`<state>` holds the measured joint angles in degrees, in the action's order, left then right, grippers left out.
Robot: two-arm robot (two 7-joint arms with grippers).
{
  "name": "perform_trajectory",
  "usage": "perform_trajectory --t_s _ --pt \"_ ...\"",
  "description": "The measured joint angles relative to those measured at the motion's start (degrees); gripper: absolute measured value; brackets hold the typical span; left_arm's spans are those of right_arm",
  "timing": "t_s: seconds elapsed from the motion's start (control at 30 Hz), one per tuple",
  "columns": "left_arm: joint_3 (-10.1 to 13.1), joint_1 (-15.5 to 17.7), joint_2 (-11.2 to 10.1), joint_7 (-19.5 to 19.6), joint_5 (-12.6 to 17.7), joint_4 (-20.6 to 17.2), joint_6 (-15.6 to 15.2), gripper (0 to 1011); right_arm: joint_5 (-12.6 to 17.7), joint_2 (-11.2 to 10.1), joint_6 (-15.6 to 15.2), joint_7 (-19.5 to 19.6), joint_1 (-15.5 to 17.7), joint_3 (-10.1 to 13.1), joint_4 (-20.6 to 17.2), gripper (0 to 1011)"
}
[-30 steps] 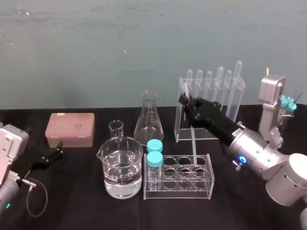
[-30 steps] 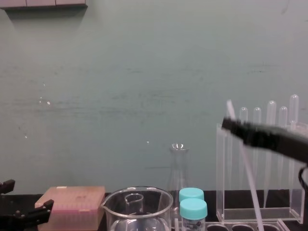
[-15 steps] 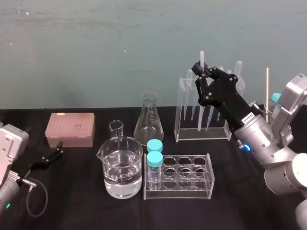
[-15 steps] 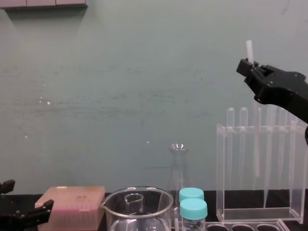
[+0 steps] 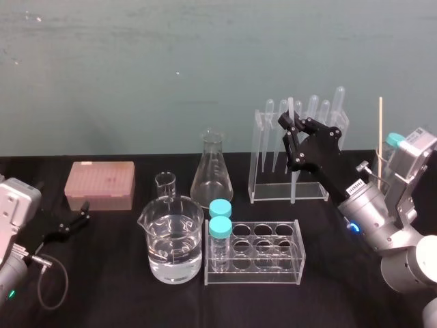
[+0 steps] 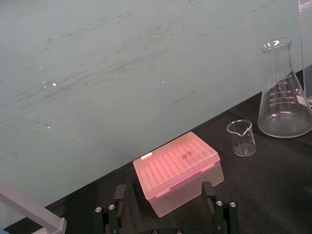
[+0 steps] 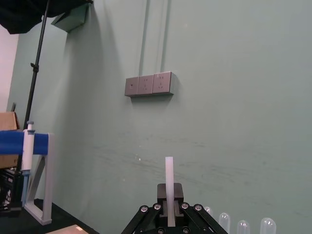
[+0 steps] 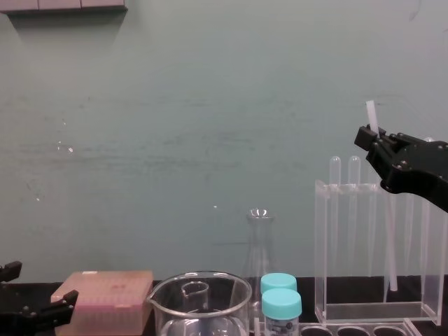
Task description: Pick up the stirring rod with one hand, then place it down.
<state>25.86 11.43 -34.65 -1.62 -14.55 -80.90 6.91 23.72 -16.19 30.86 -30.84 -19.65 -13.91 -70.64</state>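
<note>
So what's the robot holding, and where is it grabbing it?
The right gripper holds the stirring rod near its top end. The left gripper holds nothing.

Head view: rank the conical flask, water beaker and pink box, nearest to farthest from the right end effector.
From the right end effector holding the stirring rod:
1. Conical flask, to its left.
2. Water beaker, farther left, front.
3. Pink box, far left.

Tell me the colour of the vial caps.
Light blue vial caps, clearest in the head view.

table: black top | left: pink box | centre: small beaker, large beaker of water, conical flask | right: tube rack, pipette stand behind it
</note>
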Motion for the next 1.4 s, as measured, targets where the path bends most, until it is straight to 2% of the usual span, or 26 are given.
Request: perform_trajectory --t_s 1.4 --pt "0.00 0.00 0.00 0.00 0.00 0.00 0.00 1000 0.59 -0.11 -0.09 -0.15 -0.10 -0.22 -0.28 67"
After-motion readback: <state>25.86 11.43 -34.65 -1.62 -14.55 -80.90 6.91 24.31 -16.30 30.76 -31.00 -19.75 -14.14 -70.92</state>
